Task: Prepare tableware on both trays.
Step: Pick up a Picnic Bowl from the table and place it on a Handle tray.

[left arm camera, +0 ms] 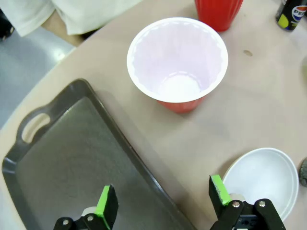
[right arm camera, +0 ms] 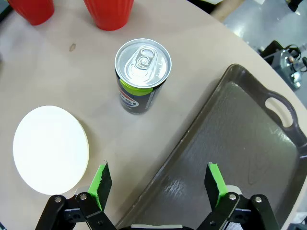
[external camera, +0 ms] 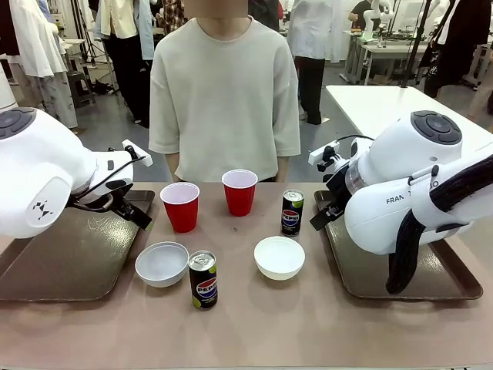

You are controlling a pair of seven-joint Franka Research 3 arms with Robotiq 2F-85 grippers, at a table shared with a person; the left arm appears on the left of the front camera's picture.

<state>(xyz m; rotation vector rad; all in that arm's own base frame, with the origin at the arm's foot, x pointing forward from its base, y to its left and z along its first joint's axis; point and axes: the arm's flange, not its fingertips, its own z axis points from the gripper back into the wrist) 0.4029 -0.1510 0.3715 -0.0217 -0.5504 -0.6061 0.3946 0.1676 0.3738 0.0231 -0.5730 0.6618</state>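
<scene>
Two red cups, two white bowls and two black Pepsi cans stand on the table between two brown trays. My left gripper is open above the left tray's inner rim. A red cup is ahead of it and a bowl is beside it. My right gripper is open over the right tray's rim. A can stands just ahead and a bowl lies to one side.
A person in a cream shirt stands at the far edge of the table, hands out of sight. Both trays hold nothing. The arms' white bodies hang over the trays. Bare tabletop lies along the near edge.
</scene>
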